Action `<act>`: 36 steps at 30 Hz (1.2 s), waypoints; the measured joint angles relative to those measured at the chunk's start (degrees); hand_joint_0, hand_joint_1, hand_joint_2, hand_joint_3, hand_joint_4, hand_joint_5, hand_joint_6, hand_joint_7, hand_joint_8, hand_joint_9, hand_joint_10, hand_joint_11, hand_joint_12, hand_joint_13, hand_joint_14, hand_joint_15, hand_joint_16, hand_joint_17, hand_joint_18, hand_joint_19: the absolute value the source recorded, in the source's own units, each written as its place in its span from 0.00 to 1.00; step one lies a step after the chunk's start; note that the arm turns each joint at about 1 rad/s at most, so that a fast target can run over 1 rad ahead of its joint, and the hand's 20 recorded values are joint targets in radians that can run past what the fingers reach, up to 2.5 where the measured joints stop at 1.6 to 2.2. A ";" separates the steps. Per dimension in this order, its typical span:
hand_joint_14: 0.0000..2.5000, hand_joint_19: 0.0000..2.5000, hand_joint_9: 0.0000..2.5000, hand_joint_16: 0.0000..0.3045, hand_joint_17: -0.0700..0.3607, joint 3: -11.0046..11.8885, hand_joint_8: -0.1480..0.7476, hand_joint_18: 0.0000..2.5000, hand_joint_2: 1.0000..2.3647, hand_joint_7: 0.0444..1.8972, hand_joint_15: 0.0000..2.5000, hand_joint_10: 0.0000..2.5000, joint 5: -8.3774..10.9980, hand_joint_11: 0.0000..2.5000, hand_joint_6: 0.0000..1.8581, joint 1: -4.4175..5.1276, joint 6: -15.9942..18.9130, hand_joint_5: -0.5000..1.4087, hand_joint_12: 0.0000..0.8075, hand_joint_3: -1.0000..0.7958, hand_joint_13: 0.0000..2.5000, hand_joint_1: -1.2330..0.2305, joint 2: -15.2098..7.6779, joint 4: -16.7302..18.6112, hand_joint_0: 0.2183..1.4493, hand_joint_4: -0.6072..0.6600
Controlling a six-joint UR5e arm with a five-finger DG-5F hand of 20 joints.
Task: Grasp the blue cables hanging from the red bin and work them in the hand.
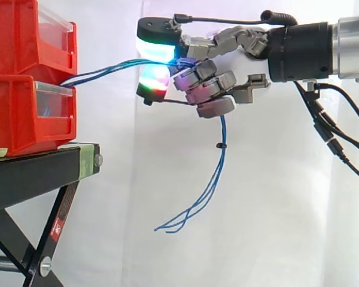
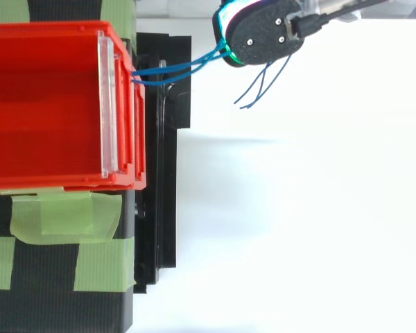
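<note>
One hand point(image 1: 206, 81) comes in level from the right edge of the side view, its fingers curled round the blue cables point(image 1: 102, 72) and gripping them; the exact contact inside the curl is hidden by the fingers. Fingertips point(image 1: 158, 51) glow cyan-white above and green-to-red just below, on the side facing the bins. From the top view the hand point(image 2: 263, 31) is cut off by the upper edge, and mostly the dark back of one pad shows, with a cyan-green rim. Cables run from the grip leftward, rising slightly toward the hand, to the front of the lower red bin point(image 1: 18, 113), where they enter at its top edge under the upper red bin point(image 1: 18, 36); their origin inside is hard to make out behind the clear front panel. Below the hand the loose part of the cables hangs down freely, with a small dark tie point(image 1: 220, 145) round it, the ends splaying out to the left. Strand count cannot be told; they overlap. Both bins are cut off at the left edge. They sit on the black stand point(image 1: 30, 173), patched with green tape point(image 2: 62, 215); its legs run out of the bottom edge. White curtain point(image 1: 257, 209) behind.
</note>
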 measured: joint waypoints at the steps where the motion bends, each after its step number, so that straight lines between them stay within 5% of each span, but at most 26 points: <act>1: 1.00 0.55 0.26 0.20 0.47 0.00 0.61 0.59 0.01 0.59 0.53 1.00 -0.03 1.00 0.42 -0.01 -0.04 0.27 0.57 0.16 0.42 0.28 0.00 0.00 0.51 0.67; 7: 1.00 0.55 0.23 0.19 0.47 -0.01 0.59 0.58 0.01 0.57 0.52 1.00 -0.07 1.00 0.44 -0.03 -0.31 0.26 0.56 0.22 0.41 0.28 0.00 0.00 0.55 0.67; 16: 0.99 0.56 0.39 0.19 0.47 -0.01 0.60 0.66 0.00 0.69 0.53 1.00 -0.07 1.00 0.28 -0.11 -0.43 0.47 0.53 0.01 0.48 0.38 -0.02 -0.03 0.46 0.66; 29: 0.95 0.56 0.54 0.18 0.45 -0.01 0.49 0.73 0.00 0.75 0.56 1.00 -0.07 1.00 0.18 -0.08 -1.43 0.60 0.47 0.00 0.57 0.42 -0.04 0.07 0.48 0.61; 36: 0.95 0.56 0.53 0.20 0.48 -0.01 0.54 0.73 0.00 0.78 0.57 1.00 -0.07 1.00 0.11 -0.07 -1.98 0.60 0.50 0.00 0.58 0.47 -0.06 0.57 0.43 0.65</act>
